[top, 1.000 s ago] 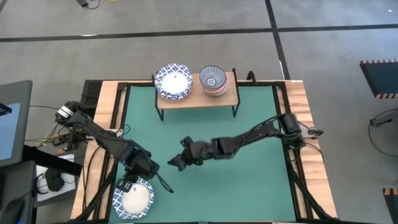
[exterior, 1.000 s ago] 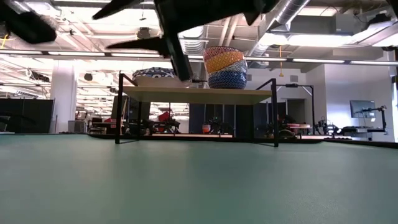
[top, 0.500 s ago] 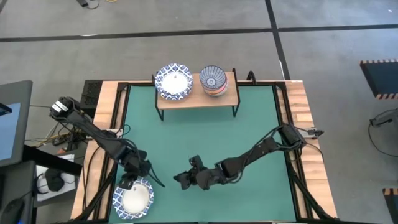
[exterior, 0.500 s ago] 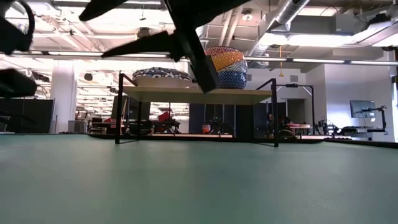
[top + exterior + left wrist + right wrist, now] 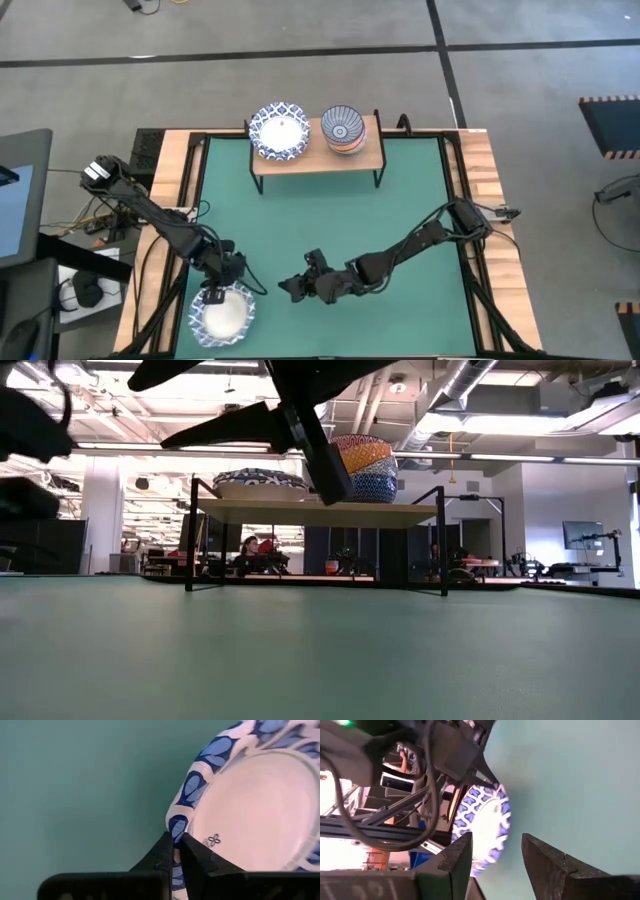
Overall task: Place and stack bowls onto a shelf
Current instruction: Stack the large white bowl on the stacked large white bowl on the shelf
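No readable writing anywhere. Left gripper [image 5: 175, 851] is pinching the rim of one lattice bowl [image 5: 222, 312] at the table's near-left corner. Right gripper [image 5: 286, 288] is hovering nearby, jaws spread. Shelf [image 5: 368, 156] is carrying two bowl stacks [image 5: 280, 131].

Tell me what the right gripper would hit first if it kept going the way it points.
Probably the blue-rimmed bowl pinched by the left gripper; the right gripper faces it across bare mat, though depth is unclear.

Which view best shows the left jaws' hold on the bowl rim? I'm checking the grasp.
The left wrist view: the fingers pinch the bowl rim. The high view shows the left gripper small; the right wrist view shows it sideways; the low view shows nothing.
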Tool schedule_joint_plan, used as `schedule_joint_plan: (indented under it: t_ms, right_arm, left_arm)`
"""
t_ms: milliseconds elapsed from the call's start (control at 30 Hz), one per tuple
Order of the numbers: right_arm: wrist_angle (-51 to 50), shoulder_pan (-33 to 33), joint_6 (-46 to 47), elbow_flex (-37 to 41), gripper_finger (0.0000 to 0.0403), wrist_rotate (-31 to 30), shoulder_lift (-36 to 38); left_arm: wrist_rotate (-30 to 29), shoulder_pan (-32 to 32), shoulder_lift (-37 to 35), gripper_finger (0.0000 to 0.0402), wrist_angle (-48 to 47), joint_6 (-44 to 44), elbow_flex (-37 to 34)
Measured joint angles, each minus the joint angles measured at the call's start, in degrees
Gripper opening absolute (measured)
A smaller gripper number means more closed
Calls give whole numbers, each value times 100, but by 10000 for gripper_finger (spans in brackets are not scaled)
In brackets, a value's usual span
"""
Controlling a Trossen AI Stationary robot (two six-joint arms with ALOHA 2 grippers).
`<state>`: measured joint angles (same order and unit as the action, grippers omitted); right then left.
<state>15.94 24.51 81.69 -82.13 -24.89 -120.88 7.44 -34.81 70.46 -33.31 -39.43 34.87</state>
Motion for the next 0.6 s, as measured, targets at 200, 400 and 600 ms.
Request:
schedule_joint_plan:
  t_ms: [200,400,600]
  right_arm:
    - [-4,-228,16,0,195,702,0]
    - [-30,-386,-806,-115,212,905,0]
    - [-420,-569,-1146,-289,235,1059,9]
  left_arm:
    - [-1357,25,-86,1,-411,-296,636]
    - [-2424,224,-127,0,-858,178,1462]
    - [-2619,467,-122,0,-889,709,1930]
